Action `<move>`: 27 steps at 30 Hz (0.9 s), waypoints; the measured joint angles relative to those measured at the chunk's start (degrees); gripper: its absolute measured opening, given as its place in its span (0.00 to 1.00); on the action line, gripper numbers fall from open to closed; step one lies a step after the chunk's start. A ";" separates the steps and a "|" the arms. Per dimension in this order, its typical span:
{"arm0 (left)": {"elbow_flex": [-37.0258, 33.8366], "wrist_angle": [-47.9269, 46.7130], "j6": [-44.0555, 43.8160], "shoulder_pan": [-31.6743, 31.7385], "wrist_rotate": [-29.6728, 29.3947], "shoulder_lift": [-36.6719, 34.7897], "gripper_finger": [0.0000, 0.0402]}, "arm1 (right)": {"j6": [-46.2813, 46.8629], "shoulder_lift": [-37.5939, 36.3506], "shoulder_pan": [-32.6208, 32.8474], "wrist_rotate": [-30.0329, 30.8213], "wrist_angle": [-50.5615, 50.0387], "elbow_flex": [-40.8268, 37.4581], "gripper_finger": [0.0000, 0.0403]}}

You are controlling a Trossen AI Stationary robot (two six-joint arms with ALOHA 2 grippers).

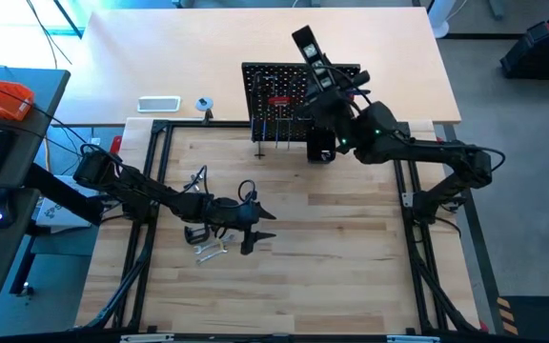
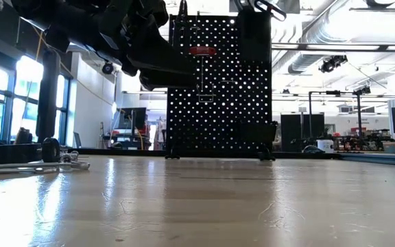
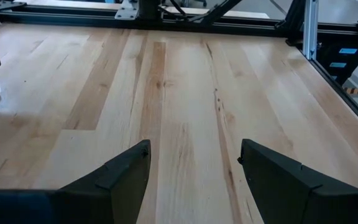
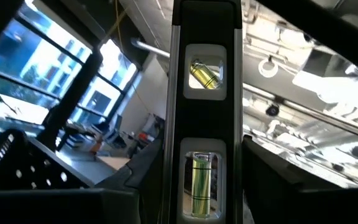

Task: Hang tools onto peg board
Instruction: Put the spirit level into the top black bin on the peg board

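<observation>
The peg board [image 1: 284,90] stands upright at the table's far side, with a red-handled screwdriver [image 2: 202,51] hanging on it. My right gripper [image 1: 320,84] is raised at the board's top right and is shut on a black-and-silver bar [image 4: 205,93] with yellow-green vials. The bar's free end [image 1: 304,43] sticks out past the board's top. My left gripper [image 3: 194,149] hovers open and low over bare wood left of the table's middle. Loose tools [image 1: 208,243] lie flat on the wood beside the left arm. My right gripper pinches the bar's two long narrow sides [image 4: 174,174] between its fingers [image 4: 135,174], near the bar's lower end. The fingers lie along the bar and slant upward from the table's right. The bar is lifted clear and points up and away past the board's top.
More tools [image 1: 196,179] lie left of centre and show at the left of the low view [image 2: 46,163]. A black box holder [image 2: 252,41] is fixed on the board's right side. The black frame rail [image 1: 160,129] borders the wood. Bare wood spreads between the board and the near edge.
</observation>
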 joint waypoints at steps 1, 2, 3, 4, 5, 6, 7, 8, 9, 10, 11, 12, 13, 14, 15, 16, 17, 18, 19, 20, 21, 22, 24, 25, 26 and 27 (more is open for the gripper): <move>0.00 -0.01 -0.05 0.00 -0.01 0.00 0.60 | -0.07 0.00 -0.13 1.05 -0.36 0.00 0.41; 0.00 0.01 -0.09 0.00 0.01 0.00 0.60 | -0.09 0.00 -0.35 2.13 -0.62 -0.02 0.41; 0.00 0.01 -0.09 0.00 -0.01 0.00 0.60 | -0.09 0.00 -0.41 2.99 -0.91 -0.02 0.41; 0.00 0.00 -0.08 0.00 0.02 0.00 0.60 | -0.11 0.00 -0.49 3.61 -1.25 -0.02 0.41; 0.00 0.01 -0.07 0.00 0.02 0.00 0.60 | -0.16 0.00 -0.58 4.16 -1.49 -0.02 0.41; 0.00 0.01 -0.11 0.00 0.06 0.00 0.60 | -0.33 0.00 -0.68 4.50 -1.79 -0.02 0.41; 0.00 0.01 -0.11 0.00 0.10 0.00 0.60 | -0.47 0.00 -0.72 4.79 -2.11 -0.02 0.41; 0.00 0.01 -0.09 0.00 0.13 0.00 0.60 | -0.48 0.00 -0.72 5.06 -2.37 -0.04 0.41; 0.00 0.03 -0.07 0.00 0.15 0.00 0.60 | -0.45 0.00 -0.72 5.34 -2.60 -0.04 0.41; 0.00 0.01 -0.10 0.00 0.19 0.00 0.60 | -0.44 0.00 -0.72 5.46 -2.63 -0.04 0.41; 0.00 0.02 -0.25 0.00 0.19 0.00 0.60 | -0.44 0.00 -0.72 5.74 -2.62 -0.04 0.41; 0.00 0.01 -0.37 0.00 0.19 0.00 0.60 | -0.44 0.00 -0.72 5.92 -2.61 -0.04 0.41; 0.00 0.03 -0.37 0.00 0.19 0.00 0.60 | -0.39 0.00 -0.72 5.91 -2.61 -0.04 0.41; 0.00 0.01 -0.37 0.00 0.19 0.00 0.60 | -0.39 0.00 -0.72 5.95 -2.61 -0.04 0.42; 0.00 0.01 -0.39 0.00 0.19 0.00 0.60 | -0.43 -0.02 -0.72 6.05 -2.60 -0.04 0.43; 0.00 0.01 -0.39 0.00 0.19 0.00 0.60 | -0.48 -0.02 -0.72 6.12 -2.62 -0.04 0.43; 0.00 0.01 -0.41 0.00 0.19 0.00 0.60 | -0.48 -0.02 -0.70 6.21 -2.60 -0.04 0.43; 0.00 0.01 -0.42 0.00 0.19 0.00 0.60 | -0.48 -0.02 -0.70 6.61 -2.62 -0.04 0.44; 0.00 0.01 -0.43 0.00 0.19 0.00 0.60 | -0.48 -0.02 -0.70 7.09 -2.60 -0.04 0.44; 0.00 0.01 -0.44 0.00 0.19 0.00 0.60 | -0.48 -0.02 -0.70 7.36 -2.62 -0.04 0.44; 0.00 0.00 -0.43 0.00 0.19 0.00 0.60 | -0.48 -0.02 -0.70 7.47 -2.75 -0.04 0.44; 0.00 -0.01 -0.44 0.00 0.19 0.00 0.60 | -0.50 -0.04 -0.70 7.61 -2.81 -0.04 0.44; 0.00 -0.05 -0.44 0.00 0.19 0.00 0.60 | -1.02 -0.04 -0.70 7.89 -2.82 -0.04 0.44; 0.00 -0.07 -0.44 0.00 0.19 0.00 0.60 | -1.24 -0.04 -0.70 8.02 -2.82 -0.04 0.44; 0.00 -0.08 -0.42 0.00 0.19 0.00 0.60 | -1.24 -0.04 -0.70 8.25 -2.80 -0.04 0.44; 0.00 -0.08 -0.40 0.00 0.19 0.00 0.60 | -1.23 -0.04 -0.70 8.46 -2.80 -0.04 0.44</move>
